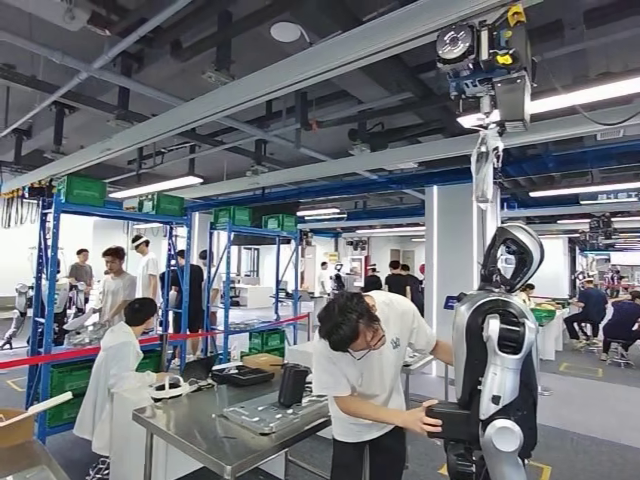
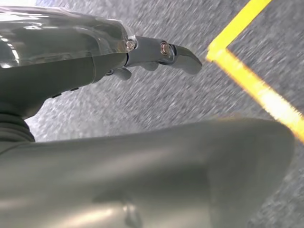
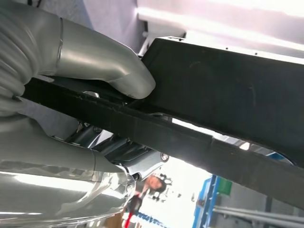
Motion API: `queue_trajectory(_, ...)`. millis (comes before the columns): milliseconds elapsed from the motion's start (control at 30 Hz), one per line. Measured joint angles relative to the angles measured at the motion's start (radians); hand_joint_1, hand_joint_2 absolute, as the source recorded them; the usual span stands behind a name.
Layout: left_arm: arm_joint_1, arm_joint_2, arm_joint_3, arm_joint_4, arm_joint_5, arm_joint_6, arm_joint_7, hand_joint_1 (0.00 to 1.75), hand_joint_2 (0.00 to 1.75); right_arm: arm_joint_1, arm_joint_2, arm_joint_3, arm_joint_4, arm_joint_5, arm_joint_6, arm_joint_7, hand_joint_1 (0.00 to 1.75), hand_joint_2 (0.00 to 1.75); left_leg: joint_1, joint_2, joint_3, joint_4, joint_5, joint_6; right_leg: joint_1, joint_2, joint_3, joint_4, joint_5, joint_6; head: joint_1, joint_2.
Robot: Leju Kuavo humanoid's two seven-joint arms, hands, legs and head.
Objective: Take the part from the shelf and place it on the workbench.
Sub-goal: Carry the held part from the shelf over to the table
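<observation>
My right hand [image 3: 86, 95] gripped the black part [image 3: 222, 99], thumb pressed on its top face, fingers under it. My left hand [image 2: 143, 54] hung over grey floor [image 2: 161, 99] beside a yellow line [image 2: 258, 90], holding nothing, its fingers loosely extended. A steel tabletop [image 1: 204, 430] stood ahead to the left, a person [image 1: 370, 375] bent beside it.
</observation>
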Motion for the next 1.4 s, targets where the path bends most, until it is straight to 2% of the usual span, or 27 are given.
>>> queue_trajectory(133, 0.004, -0.002, -0.001, 0.0, 0.0, 0.0, 0.0, 0.0, 1.75, -0.001, 0.007, 0.001, 0.001, 0.0, 0.0, 0.0, 1.75, 1.75, -0.008, 0.07, -0.011, 0.018, -0.021, -0.009, -0.006, -0.034, 0.014, -0.031, 0.013, -0.003, 0.0, 0.0)
queue_trajectory(233, 0.003, -0.002, -0.001, 0.0, 0.0, 0.0, 0.001, 0.0, 1.75, -0.001, 0.007, 0.001, 0.001, 0.0, 0.0, 0.0, 1.75, 1.75, -0.008, 0.082, -0.022, 0.04, -0.036, -0.012, -0.006, -0.041, 0.014, -0.031, 0.014, -0.004, 0.0, 0.0)
queue_trajectory(267, 0.0, -0.002, -0.002, 0.0, 0.0, 0.0, 0.001, 0.0, 1.75, 0.0, 0.007, 0.001, 0.002, 0.0, 0.0, -0.001, 1.75, 1.75, -0.004, 0.094, -0.053, 0.104, -0.064, -0.019, -0.006, -0.058, 0.014, -0.031, 0.013, -0.004, 0.0, 0.0)
queue_trajectory(333, -0.001, -0.001, -0.003, 0.0, 0.0, 0.0, 0.002, 0.0, 1.75, 0.002, 0.007, 0.002, 0.006, -0.001, 0.0, -0.001, 1.75, 1.75, 0.011, 0.123, -0.086, 0.182, -0.084, -0.038, -0.008, -0.107, 0.016, -0.03, 0.008, 0.002, 0.0, 0.0)
queue_trajectory(367, 0.0, -0.001, -0.003, 0.0, 0.0, 0.0, 0.003, 0.0, 1.75, 0.003, 0.007, 0.002, 0.008, -0.001, 0.0, -0.001, 1.75, 1.75, 0.018, 0.137, -0.078, 0.174, -0.07, -0.048, -0.009, -0.131, 0.018, -0.029, 0.004, 0.007, 0.0, 0.0)
queue_trajectory(400, 0.001, -0.001, -0.003, 0.0, 0.0, 0.0, 0.003, 0.0, 1.75, 0.003, 0.008, 0.002, 0.008, -0.002, 0.0, -0.001, 1.75, 1.75, 0.021, 0.161, -0.039, 0.105, -0.042, -0.053, -0.01, -0.145, 0.021, -0.026, -0.001, 0.014, 0.0, 0.0)
queue_trajectory(467, -0.002, -0.002, -0.004, 0.0, 0.0, 0.0, 0.003, 0.0, 1.75, 0.002, 0.008, 0.002, 0.008, -0.003, 0.001, -0.001, 1.75, 1.75, 0.018, 0.198, 0.008, 0.014, -0.014, -0.045, -0.005, -0.164, 0.024, -0.019, -0.011, 0.028, 0.0, 0.0)
queue_trajectory(500, -0.002, -0.003, -0.004, 0.0, 0.0, 0.0, 0.004, 0.0, 1.75, 0.001, 0.008, 0.002, 0.008, -0.004, 0.002, -0.002, 1.75, 1.75, 0.014, 0.205, 0.013, 0.002, -0.015, -0.035, -0.002, -0.172, 0.025, -0.016, -0.015, 0.033, 0.0, 0.0)
queue_trajectory(567, 0.001, -0.003, -0.004, 0.0, 0.0, 0.0, 0.004, 0.0, 1.75, 0.001, 0.008, 0.002, 0.008, -0.006, 0.004, -0.002, 1.75, 1.75, 0.009, 0.186, 0.009, 0.004, -0.015, -0.015, -0.003, -0.187, 0.029, -0.017, -0.018, 0.04, -0.001, 0.0)
queue_trajectory(633, 0.004, -0.002, -0.004, 0.0, 0.0, 0.0, 0.005, 0.0, 1.75, 0.001, 0.009, 0.001, 0.008, -0.008, 0.006, -0.003, 1.75, 1.75, 0.007, 0.167, 0.009, 0.003, -0.014, -0.002, -0.011, -0.169, 0.027, 0.001, -0.039, 0.048, -0.001, 0.0)
queue_trajectory(667, 0.003, -0.001, -0.004, 0.0, 0.0, 0.0, 0.005, 0.0, 1.75, 0.001, 0.009, 0.0, 0.008, -0.009, 0.007, -0.003, 1.75, 1.75, 0.007, 0.157, 0.009, 0.002, -0.013, 0.004, -0.014, -0.145, 0.013, 0.037, -0.063, 0.05, -0.001, 0.0)
queue_trajectory(733, -0.001, 0.001, -0.004, 0.0, 0.0, 0.0, 0.006, 0.0, 1.75, 0.002, 0.009, -0.003, 0.008, -0.011, 0.009, -0.004, 1.75, 1.75, 0.003, 0.135, 0.009, 0.001, -0.011, 0.014, -0.016, -0.096, -0.047, 0.165, -0.128, 0.048, -0.001, 0.0)
queue_trajectory(767, -0.002, 0.001, -0.004, 0.0, -0.001, 0.0, 0.006, 0.0, 1.75, 0.004, 0.008, -0.005, 0.009, -0.012, 0.009, -0.004, 1.75, 1.75, 0.0, 0.122, 0.009, 0.001, -0.011, 0.018, -0.015, -0.085, -0.082, 0.234, -0.152, 0.045, -0.001, 0.0)
queue_trajectory(800, -0.002, 0.001, -0.004, 0.0, -0.001, 0.0, 0.006, 0.0, 1.75, 0.005, 0.008, -0.005, 0.01, -0.012, 0.009, -0.004, 1.75, 1.75, -0.004, 0.108, 0.01, 0.002, -0.011, 0.02, -0.014, -0.08, -0.107, 0.277, -0.158, 0.041, -0.001, 0.0)
queue_trajectory(833, -0.002, 0.001, -0.004, 0.0, -0.001, 0.0, 0.006, 0.0, 1.75, 0.006, 0.007, -0.005, 0.011, -0.013, 0.009, -0.004, 1.75, 1.75, -0.008, 0.094, 0.01, 0.002, -0.01, 0.021, -0.011, -0.076, -0.116, 0.284, -0.145, 0.034, -0.001, 0.0)
queue_trajectory(867, -0.001, 0.001, -0.004, 0.0, -0.001, 0.0, 0.007, 0.0, 1.75, 0.006, 0.007, -0.006, 0.012, -0.013, 0.01, -0.004, 1.75, 1.75, -0.01, 0.079, 0.012, 0.002, -0.01, 0.022, -0.007, -0.069, -0.107, 0.251, -0.113, 0.026, -0.001, 0.0)
queue_trajectory(933, 0.0, 0.0, -0.004, 0.0, -0.001, -0.001, 0.007, 0.0, 1.75, 0.006, 0.007, -0.007, 0.013, -0.014, 0.01, -0.004, 1.75, 1.75, -0.012, 0.051, 0.012, 0.002, -0.009, 0.024, 0.004, -0.025, -0.057, 0.122, -0.033, 0.006, -0.001, 0.0)
queue_trajectory(967, -0.001, -0.002, -0.004, 0.0, -0.001, -0.001, 0.008, 0.0, 1.75, 0.005, 0.007, -0.008, 0.013, -0.015, 0.01, -0.005, 1.75, 1.75, -0.011, 0.038, 0.011, 0.003, -0.007, 0.023, 0.006, -0.002, -0.034, 0.065, -0.006, -0.001, -0.001, 0.0)
queue_trajectory(1000, -0.001, -0.004, -0.004, 0.0, -0.002, -0.001, 0.008, 0.0, 1.75, 0.005, 0.007, -0.01, 0.013, -0.015, 0.01, -0.005, 1.75, 1.75, -0.009, 0.026, 0.008, 0.003, -0.005, 0.021, 0.009, 0.014, -0.02, 0.029, 0.006, -0.004, -0.001, 0.0)
queue_trajectory(1033, 0.001, -0.005, -0.004, 0.0, -0.002, -0.001, 0.008, 0.0, 1.75, 0.005, 0.006, -0.011, 0.013, -0.016, 0.01, -0.005, 1.75, 1.75, -0.007, 0.013, 0.005, 0.002, -0.003, 0.017, 0.009, 0.017, -0.014, 0.013, 0.007, -0.006, -0.001, 0.0)
queue_trajectory(1100, 0.008, -0.005, -0.004, 0.0, -0.002, -0.001, 0.009, 0.0, 1.75, 0.004, 0.006, -0.012, 0.013, -0.016, 0.011, -0.005, 1.75, 1.75, -0.006, -0.001, 0.0, 0.0, 0.001, 0.007, 0.007, -0.008, -0.005, -0.006, 0.009, -0.003, -0.001, 0.0)
queue_trajectory(1167, 0.011, -0.005, -0.004, 0.0, -0.003, -0.001, 0.012, 0.0, 1.75, 0.003, 0.008, -0.012, 0.013, -0.018, 0.013, -0.006, 1.75, 1.75, -0.01, 0.036, -0.015, 0.029, -0.023, -0.001, 0.001, -0.036, 0.003, -0.025, 0.016, -0.001, -0.001, 0.0)
queue_trajectory(1233, 0.007, -0.004, -0.004, 0.0, -0.002, 0.0, 0.013, 0.0, 1.75, 0.006, 0.007, -0.013, 0.013, -0.021, 0.017, -0.007, 1.75, 1.75, -0.009, 0.093, -0.063, 0.131, -0.084, -0.011, -0.001, -0.066, 0.007, -0.032, 0.018, -0.001, -0.001, 0.0)
queue_trajectory(1300, 0.006, -0.004, -0.004, 0.0, -0.001, -0.001, 0.013, 0.0, 1.75, 0.011, 0.003, -0.013, 0.013, -0.024, 0.021, -0.008, 1.75, 1.75, 0.002, 0.115, -0.111, 0.238, -0.125, -0.024, -0.003, -0.099, 0.006, -0.032, 0.016, 0.001, -0.001, 0.0)
queue_trajectory(1333, 0.007, -0.004, -0.004, 0.0, -0.001, -0.001, 0.013, 0.0, 1.75, 0.013, 0.001, -0.013, 0.013, -0.026, 0.022, -0.008, 1.75, 1.75, 0.008, 0.122, -0.115, 0.251, -0.121, -0.031, -0.005, -0.113, 0.006, -0.031, 0.014, 0.004, -0.001, 0.0)
queue_trajectory(1367, 0.009, -0.003, -0.004, 0.0, -0.001, -0.001, 0.012, 0.0, 1.75, 0.014, 0.0, -0.013, 0.013, -0.027, 0.023, -0.008, 1.75, 1.75, 0.015, 0.129, -0.098, 0.223, -0.1, -0.038, -0.008, -0.126, 0.007, -0.03, 0.012, 0.008, -0.001, 0.0)
queue_trajectory(1400, 0.011, -0.003, -0.004, 0.0, -0.001, -0.001, 0.012, 0.0, 1.75, 0.015, -0.002, -0.013, 0.013, -0.029, 0.024, -0.008, 1.75, 1.75, 0.02, 0.142, -0.064, 0.164, -0.068, -0.046, -0.011, -0.138, 0.009, -0.027, 0.008, 0.013, -0.001, 0.0)
